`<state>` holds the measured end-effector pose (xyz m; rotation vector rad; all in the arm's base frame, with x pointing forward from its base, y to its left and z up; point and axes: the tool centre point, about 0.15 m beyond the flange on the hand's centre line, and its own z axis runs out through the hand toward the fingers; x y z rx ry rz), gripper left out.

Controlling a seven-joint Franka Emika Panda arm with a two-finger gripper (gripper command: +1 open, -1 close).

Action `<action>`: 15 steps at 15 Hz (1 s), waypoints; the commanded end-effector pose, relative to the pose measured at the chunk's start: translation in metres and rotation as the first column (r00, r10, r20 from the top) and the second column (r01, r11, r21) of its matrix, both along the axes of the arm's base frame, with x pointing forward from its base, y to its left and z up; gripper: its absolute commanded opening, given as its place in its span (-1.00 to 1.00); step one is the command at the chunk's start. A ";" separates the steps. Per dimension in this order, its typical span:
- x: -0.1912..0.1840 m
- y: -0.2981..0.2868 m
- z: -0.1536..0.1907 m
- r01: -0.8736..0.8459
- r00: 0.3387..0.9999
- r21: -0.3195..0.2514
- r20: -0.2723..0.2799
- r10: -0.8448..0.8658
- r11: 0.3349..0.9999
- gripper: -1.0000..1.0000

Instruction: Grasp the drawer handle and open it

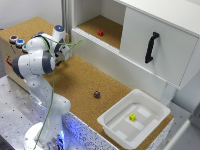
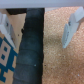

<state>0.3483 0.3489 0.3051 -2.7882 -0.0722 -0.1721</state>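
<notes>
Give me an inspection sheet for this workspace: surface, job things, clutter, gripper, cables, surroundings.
Surface: cork board, level, mostly bare.
Job's things: black handle on the white cabinet front; front looks shut.
Clutter: red cube on the open shelf; dark cube on the cork; yellow cube in the white tray.
Gripper: gripper open, far from the handle.
Cables: green cable along the arm.
Surroundings: box with round buttons at the exterior view's left.

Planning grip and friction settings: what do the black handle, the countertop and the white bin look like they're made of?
Handle: probably plastic or coated metal, matte black. Countertop: cork-like board, speckled tan and grainy. Bin: likely plastic, smooth white with thin molded walls.
</notes>
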 end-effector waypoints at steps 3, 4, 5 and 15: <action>0.010 0.014 -0.012 -0.016 1.000 0.068 0.009 0.015 0.998 -1.00; 0.011 0.014 -0.011 -0.018 1.000 0.069 0.012 0.017 0.997 -1.00; 0.011 0.013 -0.010 -0.021 1.000 0.068 0.014 0.020 0.997 -1.00; 0.011 -0.038 -0.024 -0.011 1.000 0.149 -0.001 0.011 0.989 -1.00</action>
